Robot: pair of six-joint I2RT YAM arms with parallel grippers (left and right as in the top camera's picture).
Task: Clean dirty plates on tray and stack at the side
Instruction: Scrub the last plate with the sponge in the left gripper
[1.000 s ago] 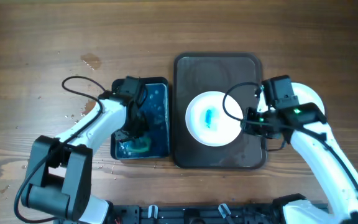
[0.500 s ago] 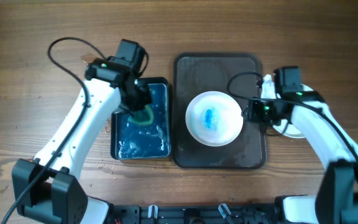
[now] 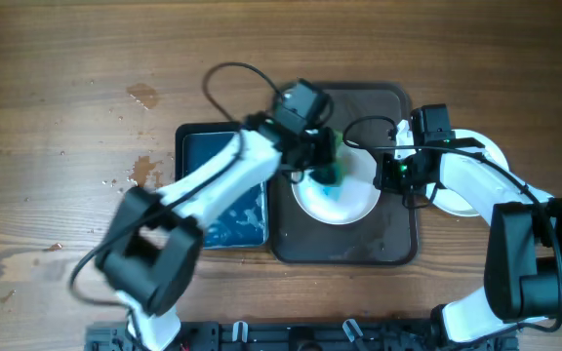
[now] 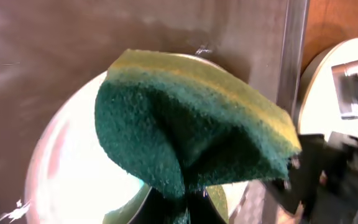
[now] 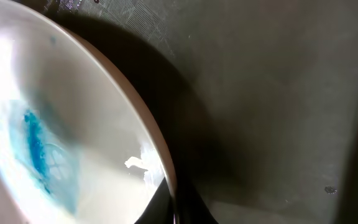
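A white plate (image 3: 344, 198) with a blue smear (image 5: 39, 149) lies on the dark tray (image 3: 388, 244). My left gripper (image 3: 322, 164) is shut on a green and yellow sponge (image 4: 191, 130), held over the plate's upper part; the sponge also shows in the overhead view (image 3: 330, 174). My right gripper (image 3: 386, 175) is shut on the plate's right rim (image 5: 160, 162); its fingers close on both sides of the rim at the bottom of the right wrist view. A clean white plate (image 3: 481, 161) lies on the table right of the tray, partly under my right arm.
A black basin of blue water (image 3: 224, 205) stands left of the tray. Water drops (image 3: 144, 96) mark the wooden table at the far left. The tray's right rim (image 4: 294, 50) separates the two plates.
My left gripper has carried the sponge from the water basin rightward to above the dirty plate. My right gripper has come down and closed on the plate's right rim.
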